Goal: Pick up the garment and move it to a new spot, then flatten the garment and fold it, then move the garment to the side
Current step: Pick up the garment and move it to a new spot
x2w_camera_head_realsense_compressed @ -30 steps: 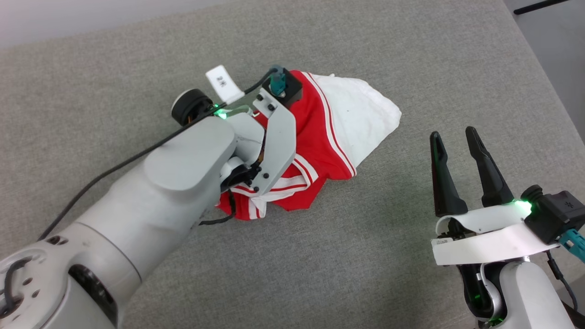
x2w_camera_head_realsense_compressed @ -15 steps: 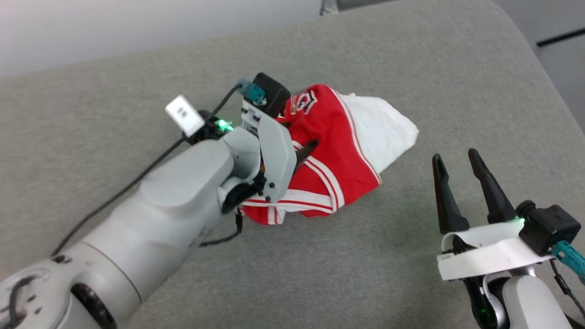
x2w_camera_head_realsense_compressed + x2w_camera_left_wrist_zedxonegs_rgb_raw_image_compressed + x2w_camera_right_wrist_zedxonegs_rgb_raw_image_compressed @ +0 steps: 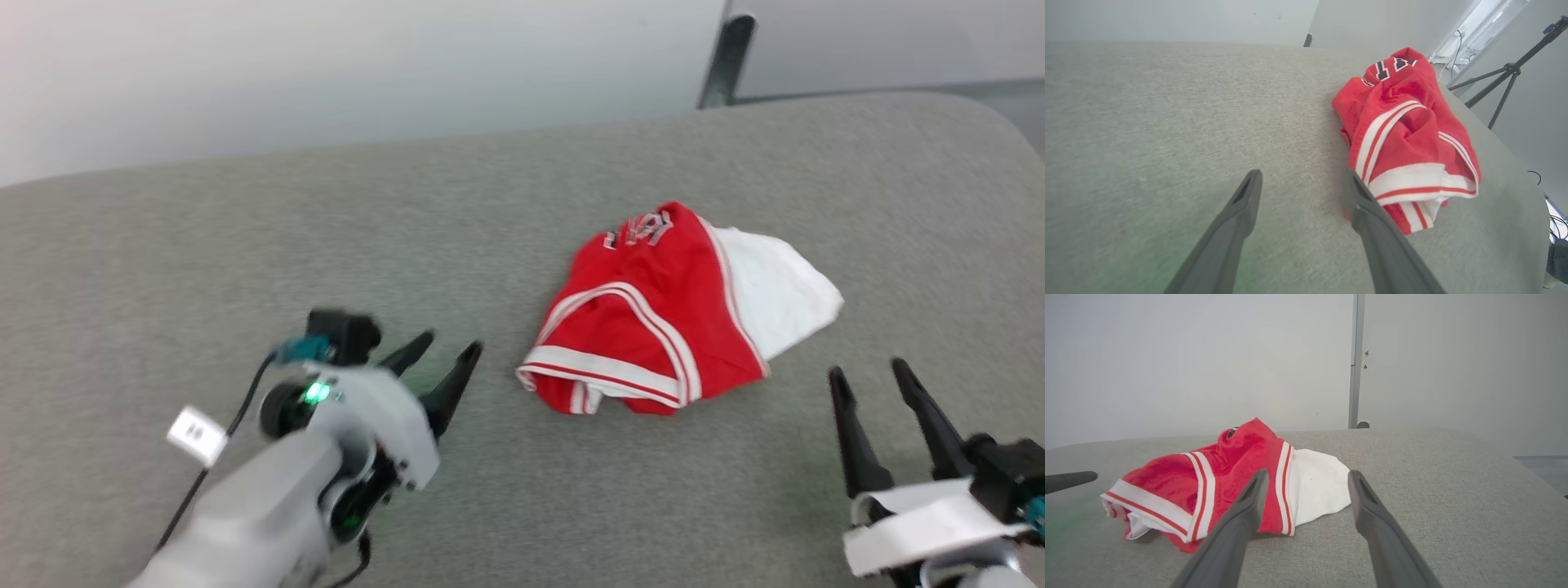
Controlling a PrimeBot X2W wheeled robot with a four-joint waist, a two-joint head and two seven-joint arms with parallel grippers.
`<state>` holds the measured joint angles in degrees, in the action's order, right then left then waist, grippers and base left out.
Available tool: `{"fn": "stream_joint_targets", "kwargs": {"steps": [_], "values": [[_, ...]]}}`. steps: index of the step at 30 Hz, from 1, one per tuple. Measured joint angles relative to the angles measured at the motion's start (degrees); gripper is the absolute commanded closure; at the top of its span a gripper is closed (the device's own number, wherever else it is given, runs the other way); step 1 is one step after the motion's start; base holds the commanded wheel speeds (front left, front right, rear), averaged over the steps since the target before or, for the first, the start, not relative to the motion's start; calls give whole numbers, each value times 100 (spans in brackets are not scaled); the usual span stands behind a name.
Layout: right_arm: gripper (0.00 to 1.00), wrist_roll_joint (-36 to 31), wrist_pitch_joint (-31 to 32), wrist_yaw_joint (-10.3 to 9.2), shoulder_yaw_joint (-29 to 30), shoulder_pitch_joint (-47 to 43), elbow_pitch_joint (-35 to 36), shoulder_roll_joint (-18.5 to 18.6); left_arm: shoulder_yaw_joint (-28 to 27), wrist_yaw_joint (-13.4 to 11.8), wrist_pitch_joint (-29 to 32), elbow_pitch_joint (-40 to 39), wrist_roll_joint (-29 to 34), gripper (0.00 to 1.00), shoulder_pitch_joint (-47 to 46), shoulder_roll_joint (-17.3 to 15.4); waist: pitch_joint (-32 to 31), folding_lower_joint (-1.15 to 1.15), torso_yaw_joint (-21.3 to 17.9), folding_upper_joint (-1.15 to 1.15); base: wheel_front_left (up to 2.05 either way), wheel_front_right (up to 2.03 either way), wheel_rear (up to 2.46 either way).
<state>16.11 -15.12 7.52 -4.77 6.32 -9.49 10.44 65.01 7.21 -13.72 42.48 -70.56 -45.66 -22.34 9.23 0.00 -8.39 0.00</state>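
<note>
The garment (image 3: 663,318) lies crumpled on the grey table, red with a white sleeve on its right and striped trim along the near edge; part of its black print shows at the top. It also appears as a bunched heap in the left wrist view (image 3: 1404,134) and the right wrist view (image 3: 1229,486). My left gripper (image 3: 449,353) hovers open to the garment's left, apart from it, with nothing between its fingers (image 3: 1241,208). My right gripper (image 3: 869,374) stands open at the lower right, just short of the white sleeve (image 3: 1316,486).
The grey padded table (image 3: 245,245) stretches wide to the left and behind the garment. A dark post (image 3: 722,61) rises past the far edge against a pale wall. A tripod (image 3: 1506,77) stands off the table's right side.
My left gripper has opened, let go of the garment and drawn back to the left and toward me. The garment now lies free. The head camera has tilted up, shifting the whole picture.
</note>
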Motion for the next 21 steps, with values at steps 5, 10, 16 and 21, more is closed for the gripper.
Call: {"fn": "stream_joint_targets", "kwargs": {"steps": [5, 10, 16, 21], "values": [[0, -9, 8, -1, 229, -359, -52, 221, -666, -201, -125, -152, 132, 0, 771, -207, -205, 0, 385, 0, 0, 0, 0], [0, 11, 73, 0, 498, -709, -3, 386, -2025, -463, -141, -813, 935, 0, 1795, -420, -408, 0, 736, 0, 0, 0, 0], [0, 66, 188, 0, 799, -934, 112, 371, -3432, -697, -142, -1552, 2048, 0, 3129, -509, -663, 0, 1064, 0, 0, 0, 0], [0, 68, 256, 0, 956, -1080, 134, 341, -4467, -725, -142, -2221, 2873, 0, 3927, -266, -884, 0, 1224, 0, 0, 0, 0]]}}
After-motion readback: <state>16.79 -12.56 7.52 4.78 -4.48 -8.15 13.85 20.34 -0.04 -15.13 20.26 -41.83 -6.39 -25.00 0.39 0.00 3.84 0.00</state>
